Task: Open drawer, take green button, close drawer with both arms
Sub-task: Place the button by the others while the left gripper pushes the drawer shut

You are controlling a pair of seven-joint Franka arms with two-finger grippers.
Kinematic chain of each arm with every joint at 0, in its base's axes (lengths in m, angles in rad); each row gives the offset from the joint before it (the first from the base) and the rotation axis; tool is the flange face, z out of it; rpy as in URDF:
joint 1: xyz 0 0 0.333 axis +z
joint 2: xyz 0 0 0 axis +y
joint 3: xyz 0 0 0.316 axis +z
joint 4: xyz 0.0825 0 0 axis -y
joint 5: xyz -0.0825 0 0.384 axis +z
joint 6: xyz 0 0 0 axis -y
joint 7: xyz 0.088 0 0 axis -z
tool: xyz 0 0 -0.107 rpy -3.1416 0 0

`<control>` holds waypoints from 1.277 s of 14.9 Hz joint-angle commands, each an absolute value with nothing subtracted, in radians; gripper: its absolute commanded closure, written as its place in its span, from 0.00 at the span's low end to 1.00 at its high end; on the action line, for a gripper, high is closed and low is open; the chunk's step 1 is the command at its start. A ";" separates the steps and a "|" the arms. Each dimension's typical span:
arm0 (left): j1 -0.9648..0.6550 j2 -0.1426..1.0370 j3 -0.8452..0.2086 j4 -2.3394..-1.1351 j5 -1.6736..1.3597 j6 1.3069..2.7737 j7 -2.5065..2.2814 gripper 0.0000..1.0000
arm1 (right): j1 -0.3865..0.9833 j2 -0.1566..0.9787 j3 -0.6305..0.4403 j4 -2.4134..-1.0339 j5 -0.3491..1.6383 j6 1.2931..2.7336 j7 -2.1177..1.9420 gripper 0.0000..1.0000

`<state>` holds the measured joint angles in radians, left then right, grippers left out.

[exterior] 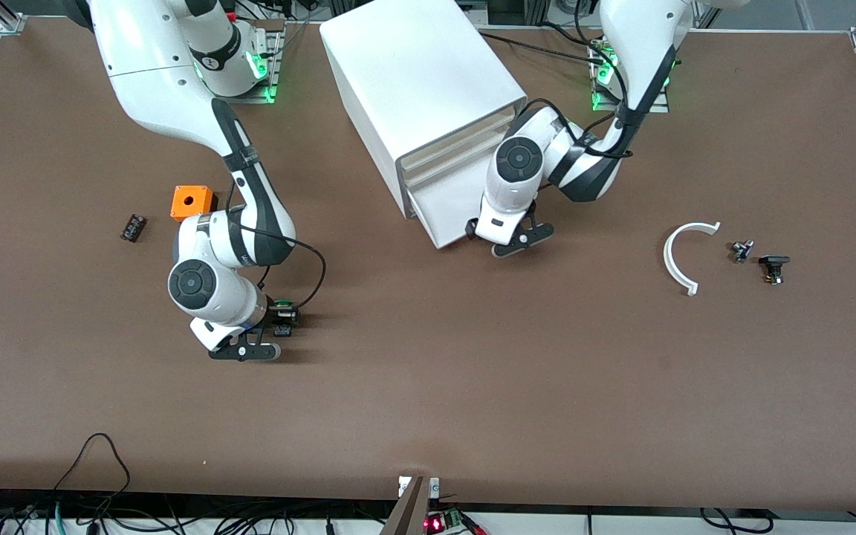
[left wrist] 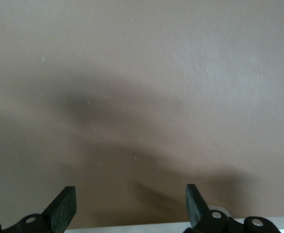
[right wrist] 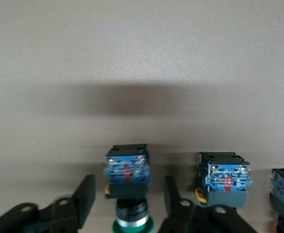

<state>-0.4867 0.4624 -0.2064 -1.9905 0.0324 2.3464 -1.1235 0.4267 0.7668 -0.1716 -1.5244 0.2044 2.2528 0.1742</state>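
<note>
The green-capped button lies on its side on the table between the fingers of my right gripper. The fingers are open on either side of it and do not touch it. In the front view the right gripper is low over the table toward the right arm's end, and the hand hides part of that button. My left gripper is open and empty, low at the front of the lowest drawer, which stands out from the white cabinet. The left wrist view shows open fingers and a white edge.
Two more buttons lie beside the green one; small parts show beside the right hand. An orange box and a black part lie nearby. A white curved piece and two small parts lie toward the left arm's end.
</note>
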 commanded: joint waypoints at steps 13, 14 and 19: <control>-0.465 0.433 -0.348 -2.040 -0.133 2.335 -1.137 0.00 | 0.403 0.437 -0.296 -1.520 0.206 1.987 0.002 0.00; -0.465 0.434 -0.350 -2.039 -0.136 2.330 -1.137 0.00 | 0.403 0.419 -0.298 -1.523 0.181 1.961 0.003 0.00; -0.466 0.434 -0.356 -2.039 -0.176 2.327 -1.137 0.00 | 0.313 0.315 -0.253 -1.578 0.135 1.916 -0.005 0.00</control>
